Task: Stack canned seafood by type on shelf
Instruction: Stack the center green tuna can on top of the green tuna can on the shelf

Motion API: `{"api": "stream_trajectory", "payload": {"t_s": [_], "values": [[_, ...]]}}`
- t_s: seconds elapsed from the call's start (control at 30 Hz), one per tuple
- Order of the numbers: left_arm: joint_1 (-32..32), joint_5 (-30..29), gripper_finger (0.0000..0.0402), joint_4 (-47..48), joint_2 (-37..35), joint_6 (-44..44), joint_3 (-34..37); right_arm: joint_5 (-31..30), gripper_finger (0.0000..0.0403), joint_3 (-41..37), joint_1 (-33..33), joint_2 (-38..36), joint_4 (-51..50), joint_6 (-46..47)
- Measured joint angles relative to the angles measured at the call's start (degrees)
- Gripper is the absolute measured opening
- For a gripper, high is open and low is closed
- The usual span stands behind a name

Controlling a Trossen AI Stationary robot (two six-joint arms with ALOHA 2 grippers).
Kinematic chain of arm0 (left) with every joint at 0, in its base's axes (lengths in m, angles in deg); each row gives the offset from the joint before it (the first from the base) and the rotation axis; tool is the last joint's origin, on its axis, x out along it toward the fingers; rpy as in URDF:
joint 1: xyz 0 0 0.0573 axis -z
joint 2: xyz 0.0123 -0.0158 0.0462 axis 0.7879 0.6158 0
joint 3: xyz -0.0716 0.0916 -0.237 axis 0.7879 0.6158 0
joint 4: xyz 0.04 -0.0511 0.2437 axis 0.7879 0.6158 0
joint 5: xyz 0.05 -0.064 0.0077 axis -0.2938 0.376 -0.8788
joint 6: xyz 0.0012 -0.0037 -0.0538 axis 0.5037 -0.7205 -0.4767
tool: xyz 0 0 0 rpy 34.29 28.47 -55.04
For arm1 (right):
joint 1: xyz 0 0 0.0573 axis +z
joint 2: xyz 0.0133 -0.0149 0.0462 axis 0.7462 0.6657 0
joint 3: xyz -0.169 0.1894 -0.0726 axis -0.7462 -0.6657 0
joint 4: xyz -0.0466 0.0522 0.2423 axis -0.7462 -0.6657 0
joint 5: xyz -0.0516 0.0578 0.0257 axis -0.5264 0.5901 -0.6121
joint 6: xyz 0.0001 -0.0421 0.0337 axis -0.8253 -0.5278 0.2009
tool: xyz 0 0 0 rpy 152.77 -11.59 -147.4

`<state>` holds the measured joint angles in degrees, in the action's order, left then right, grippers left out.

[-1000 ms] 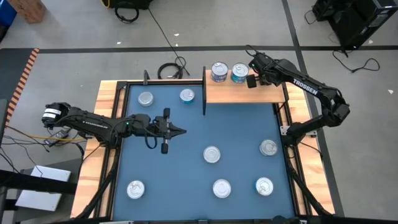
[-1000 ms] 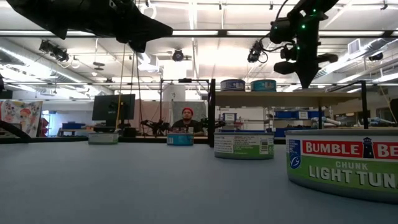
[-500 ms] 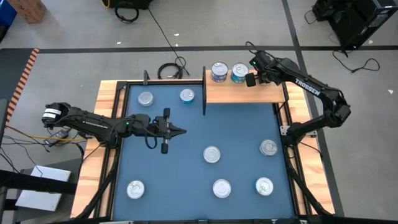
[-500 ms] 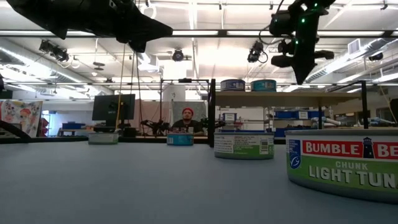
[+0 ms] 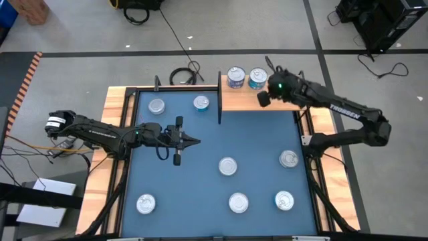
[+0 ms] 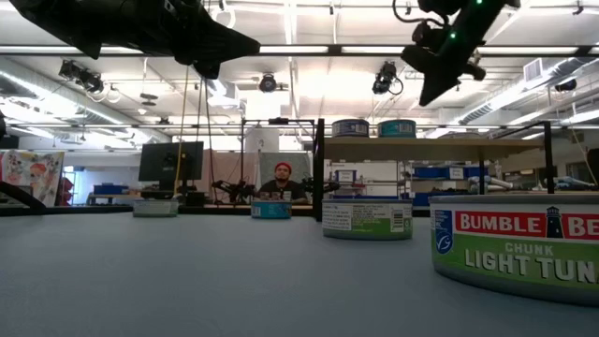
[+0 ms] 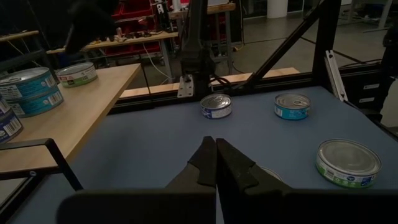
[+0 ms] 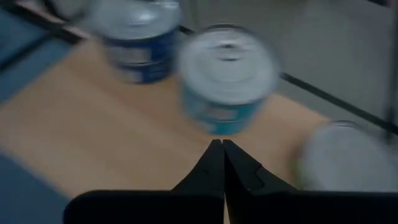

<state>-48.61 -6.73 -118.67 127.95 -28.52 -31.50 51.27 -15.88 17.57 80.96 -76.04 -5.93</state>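
The blue worktop (image 5: pixel 254 140) carries seven loose tins of canned seafood (image 5: pixel 227 166), two near the far edge and five scattered toward the near side, while the wooden shelf (image 5: pixel 287 102) at the far right corner holds two stacks of tins (image 5: pixel 235 77) side by side at its far edge. The left gripper (image 5: pixel 190 140) hovers over the worktop's left half, jaws fully closed and empty. The right gripper (image 5: pixel 263 99) hangs above the shelf near the stacks, its jaws likewise pressed together, holding nothing.
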Motion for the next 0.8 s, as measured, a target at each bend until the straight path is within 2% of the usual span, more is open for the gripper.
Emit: {"api": "stream_trajectory", "payload": {"t_s": [0.1, 0.27, 0.47, 0.8], "values": [[0.00, 0.00, 0.0001, 0.02, 0.00, -0.01, 0.00, 2.79, 0.0002, -6.52, 3.09, -3.08, 7.73, -0.12], [0.00, 0.00, 0.0001, 0.00, 0.00, 0.00, 0.00, 3.12, 0.0002, -15.65, 9.01, -7.61, 19.61, -2.29], [0.00, 0.00, 0.0001, -0.06, 0.00, 0.00, 0.00, -0.42, 0.0002, -23.33, 17.43, -11.25, 30.24, -2.91], [0.00, 0.06, 0.0001, -3.80, -0.02, -2.85, 0.00, -3.60, 0.0003, -33.46, 32.26, -11.67, 49.05, -7.63]]}}
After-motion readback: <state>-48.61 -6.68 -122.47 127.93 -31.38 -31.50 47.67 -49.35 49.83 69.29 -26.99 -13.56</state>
